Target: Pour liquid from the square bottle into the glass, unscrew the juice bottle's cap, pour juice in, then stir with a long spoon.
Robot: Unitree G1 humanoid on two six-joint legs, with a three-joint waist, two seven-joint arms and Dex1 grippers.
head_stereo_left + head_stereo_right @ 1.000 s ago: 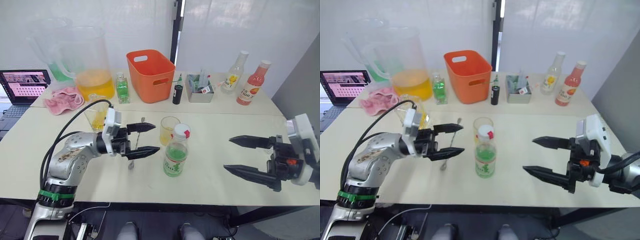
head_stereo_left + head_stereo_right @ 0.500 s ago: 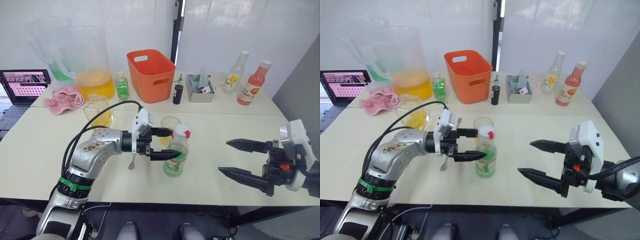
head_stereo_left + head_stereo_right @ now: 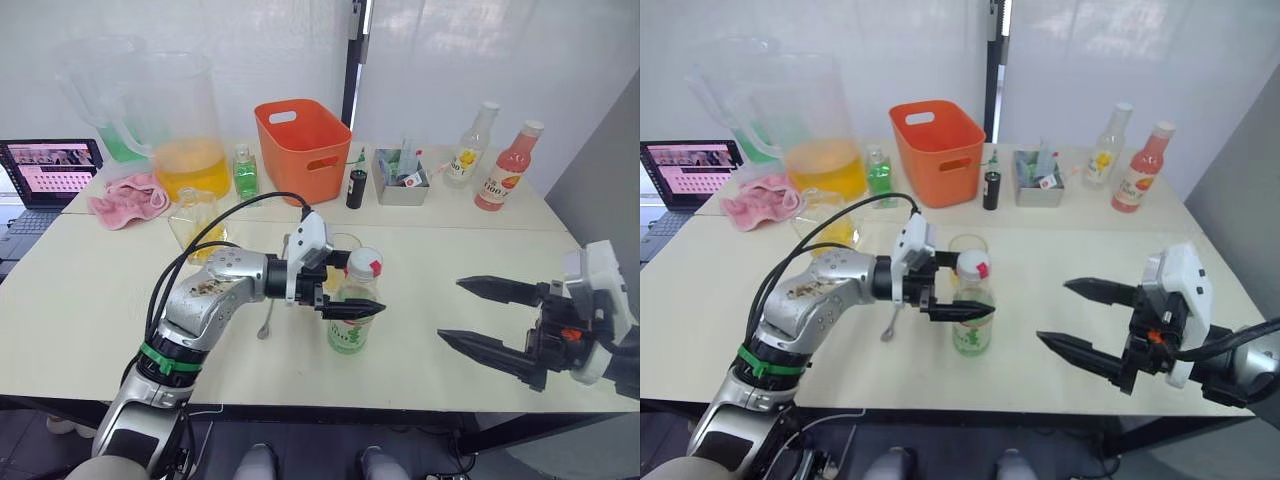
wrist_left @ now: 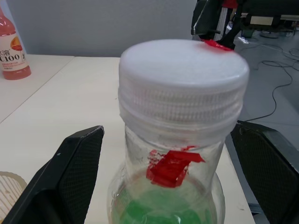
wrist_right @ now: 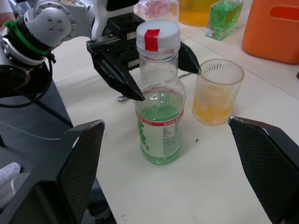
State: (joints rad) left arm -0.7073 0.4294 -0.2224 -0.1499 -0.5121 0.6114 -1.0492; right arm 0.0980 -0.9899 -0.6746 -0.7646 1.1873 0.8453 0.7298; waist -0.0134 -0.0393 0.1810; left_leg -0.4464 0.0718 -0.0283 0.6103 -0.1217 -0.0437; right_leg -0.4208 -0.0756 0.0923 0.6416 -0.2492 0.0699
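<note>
— Where is the juice bottle [image 3: 352,303]?

— Upright, near the worktop's front edge, between the wide-open fingers of my left gripper [image 3: 352,288]. Right gripper [image 3: 478,312] is also wide, empty, well apart.

— How many?

— One bottle, one cap [image 4: 182,70], one glass [image 5: 217,91] just behind.

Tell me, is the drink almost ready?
Partly. The glass already holds yellow-orange liquid, so the first pour looks done. Now the open left gripper straddles the juice bottle, whose white cap is on. Left: unscrewing, pouring juice, then stirring with the long spoon lying on the table.
</note>
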